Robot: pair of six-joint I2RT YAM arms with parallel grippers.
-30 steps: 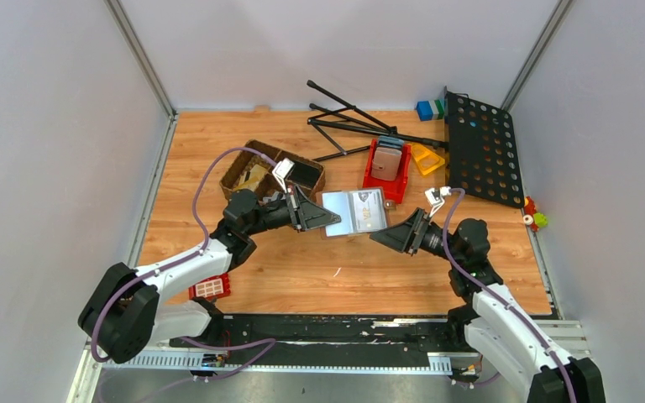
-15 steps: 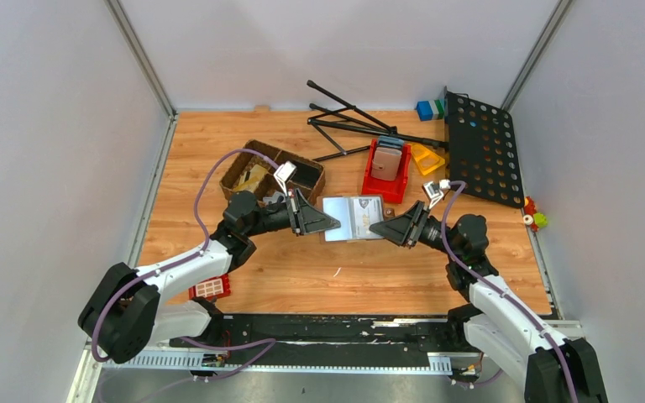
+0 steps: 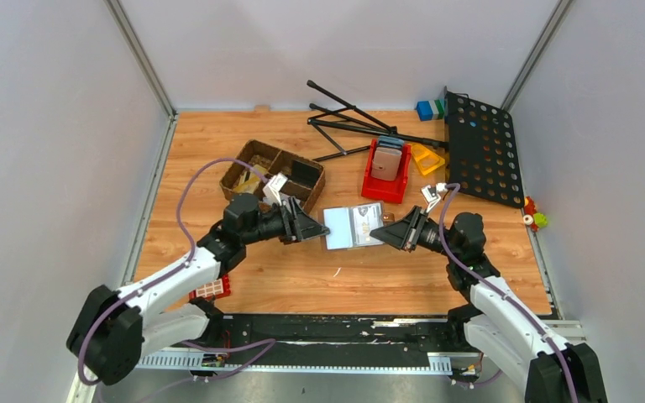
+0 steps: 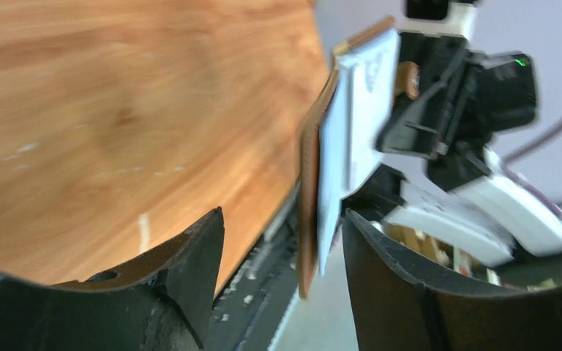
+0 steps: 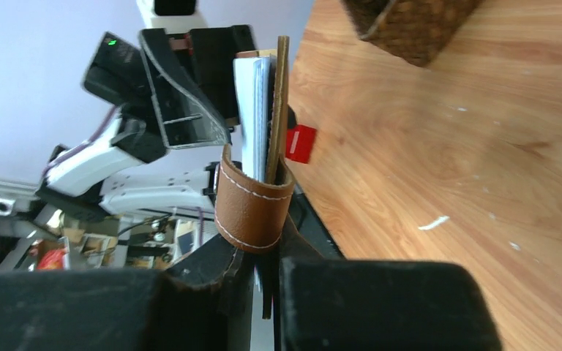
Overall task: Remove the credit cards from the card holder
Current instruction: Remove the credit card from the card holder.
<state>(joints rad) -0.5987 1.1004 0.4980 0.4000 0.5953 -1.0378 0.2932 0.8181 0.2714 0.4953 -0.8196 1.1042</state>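
Note:
The card holder [image 3: 351, 227] hangs open above the table between my two grippers, brown outside and pale silvery-grey inside. The credit cards [image 3: 368, 220] sit in its sleeves, grey with darker parts. My right gripper [image 3: 377, 233] is shut on the holder's right edge. In the right wrist view the jaws [image 5: 267, 270] pinch the brown leather just below the looped tab clasp [image 5: 253, 206]. My left gripper [image 3: 321, 233] is open around the holder's left edge. In the left wrist view the card holder's edge [image 4: 309, 183] stands between the spread fingers [image 4: 190, 267], nearer the right one.
A wicker basket [image 3: 273, 168] stands just behind the left gripper. A red bin [image 3: 385, 175] holding a pinkish-grey slab sits behind the holder. A black perforated panel [image 3: 483, 151] and black stand rods [image 3: 353, 122] lie at the back right. A red block with white grid [image 3: 212, 288] lies near the left base.
My left gripper has opened and let go of the holder's left edge. My right gripper shut on its right edge. The holder sank a little.

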